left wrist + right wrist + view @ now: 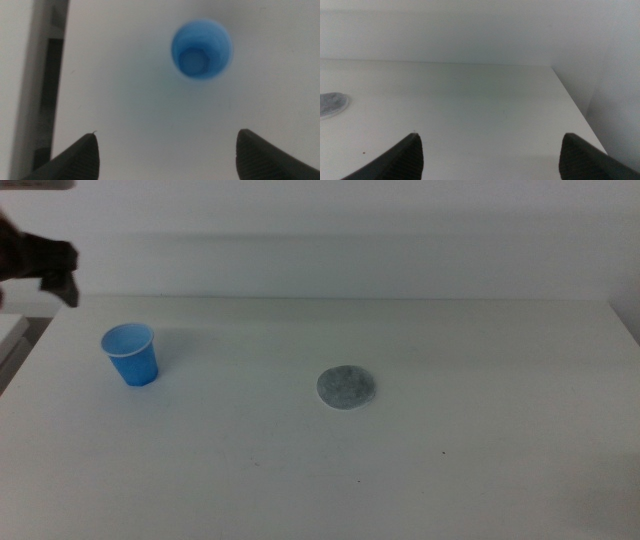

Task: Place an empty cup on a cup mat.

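One cup (pixel 131 353) stands upright at the table's (pixel 450 470) left side, well apart from the single cup mat (pixel 346 387) near the middle. Only the left wrist view looks inside — empty. The left gripper (pixel 165 155) hovers above it, jaws apart; the right gripper (pixel 490 157) — jaws apart too — shows only in its own view.

White table (pixel 420 480) runs back to a plain pale wall (pixel 350 230); soft even light, faint shadows. Dark gap past the table's left edge.
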Robot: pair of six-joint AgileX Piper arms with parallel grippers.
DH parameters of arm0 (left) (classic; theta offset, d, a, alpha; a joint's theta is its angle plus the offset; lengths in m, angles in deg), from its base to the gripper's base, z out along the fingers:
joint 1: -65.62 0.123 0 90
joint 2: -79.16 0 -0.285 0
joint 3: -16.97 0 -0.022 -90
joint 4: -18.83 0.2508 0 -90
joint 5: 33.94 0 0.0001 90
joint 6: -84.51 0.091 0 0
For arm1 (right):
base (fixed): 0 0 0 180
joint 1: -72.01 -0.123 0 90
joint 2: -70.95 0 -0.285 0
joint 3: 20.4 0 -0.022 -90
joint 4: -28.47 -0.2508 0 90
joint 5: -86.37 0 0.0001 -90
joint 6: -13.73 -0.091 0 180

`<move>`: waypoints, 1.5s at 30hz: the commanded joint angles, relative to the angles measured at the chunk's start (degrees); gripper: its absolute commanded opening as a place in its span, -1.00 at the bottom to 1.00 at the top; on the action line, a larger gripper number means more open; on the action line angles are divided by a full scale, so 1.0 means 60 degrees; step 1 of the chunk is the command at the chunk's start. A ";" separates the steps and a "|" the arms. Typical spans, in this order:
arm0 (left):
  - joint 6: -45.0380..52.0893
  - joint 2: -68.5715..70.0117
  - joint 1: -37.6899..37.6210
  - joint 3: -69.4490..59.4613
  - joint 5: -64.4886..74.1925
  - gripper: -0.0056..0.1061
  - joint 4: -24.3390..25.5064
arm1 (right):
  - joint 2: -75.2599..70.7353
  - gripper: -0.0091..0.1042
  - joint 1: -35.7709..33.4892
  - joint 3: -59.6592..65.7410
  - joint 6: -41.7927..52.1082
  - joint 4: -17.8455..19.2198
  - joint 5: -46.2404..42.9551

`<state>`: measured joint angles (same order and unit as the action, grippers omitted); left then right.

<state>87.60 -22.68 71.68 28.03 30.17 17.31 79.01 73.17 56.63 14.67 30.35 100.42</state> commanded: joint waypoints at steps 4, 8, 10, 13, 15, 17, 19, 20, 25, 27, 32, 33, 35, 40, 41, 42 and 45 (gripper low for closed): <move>0.0583 -0.2465 0.0309 0.2366 0.0970 0.78 -0.0797 | -0.0046 0.80 0.0002 0.0031 0.0039 0.0052 -0.0063; 0.0733 -0.3807 0.0309 0.3265 0.0976 0.78 -0.0836 | -0.0046 0.80 0.0002 0.0031 0.0039 0.0052 -0.0063; 0.0751 -0.4308 0.0309 0.3432 0.0976 0.78 -0.0906 | -0.0046 0.80 0.0002 0.0031 0.0039 0.0052 -0.0063; 0.0968 -0.4859 0.0309 0.3494 0.0845 0.78 -0.1277 | -0.0046 0.80 0.0002 0.0031 0.0039 0.0052 -0.0063; 0.1036 -0.5159 0.0309 0.3494 0.0772 0.78 -0.1402 | -0.0046 0.80 0.0002 0.0031 0.0039 0.0052 -0.0063; 0.1249 -0.5451 0.0309 0.3494 0.0698 0.75 -0.1623 | -0.0046 0.80 0.0002 0.0031 0.0039 0.0052 -0.0063; 0.1259 -0.5676 0.0309 0.3494 0.0551 0.67 -0.1734 | -0.0046 0.80 0.0002 0.0031 0.0039 0.0052 -0.0063; 0.1259 -0.5758 0.0309 0.3494 0.0499 0.60 -0.1821 | -0.0046 0.80 0.0002 0.0031 0.0039 0.0052 -0.0063; 0.1259 -0.5896 0.0309 0.3494 0.0308 -0.12 -0.2348 | -0.0046 0.80 0.0002 0.0031 0.0039 0.0052 -0.0063; 0.1259 -0.5859 0.0309 0.3494 0.0290 -0.48 -0.2452 | -0.0046 0.80 0.0002 0.0031 0.0039 0.0052 -0.0063; 0.0972 -0.5428 -0.0081 0.3500 0.0432 -0.93 -0.2604 | -0.0046 0.80 0.0002 0.0031 0.0039 0.0052 -0.0063; 0.0972 -0.5287 -0.0293 0.3500 0.0412 -0.93 -0.2629 | -0.0046 0.80 0.0002 0.0031 0.0039 0.0052 -0.0063; 0.0898 -0.5049 -0.0801 0.3523 0.0349 -0.93 -0.2813 | -0.0046 0.80 0.0002 0.0031 0.0039 0.0052 -0.0063; 0.0323 -0.5016 -0.2422 0.4065 0.0394 -0.93 -0.3120 | -0.0046 0.80 0.0002 0.0031 0.0039 0.0052 -0.0063; 0.0206 -0.5013 -0.2735 0.4152 0.0325 -0.93 -0.3027 | -0.0046 0.80 0.0002 0.0031 0.0039 0.0052 -0.0063; 0.0070 -0.5038 -0.3113 0.4213 0.0215 -0.93 -0.2910 | -0.0046 0.80 0.0002 0.0031 0.0039 0.0052 -0.0063; -0.0199 -0.5210 -0.4097 0.4443 0.0150 -0.93 -0.2662 | -0.0046 0.80 0.0002 0.0031 0.0039 0.0052 -0.0063</move>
<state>87.82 -53.68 49.60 53.90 31.60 0.54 79.01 73.17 56.63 14.67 30.35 100.42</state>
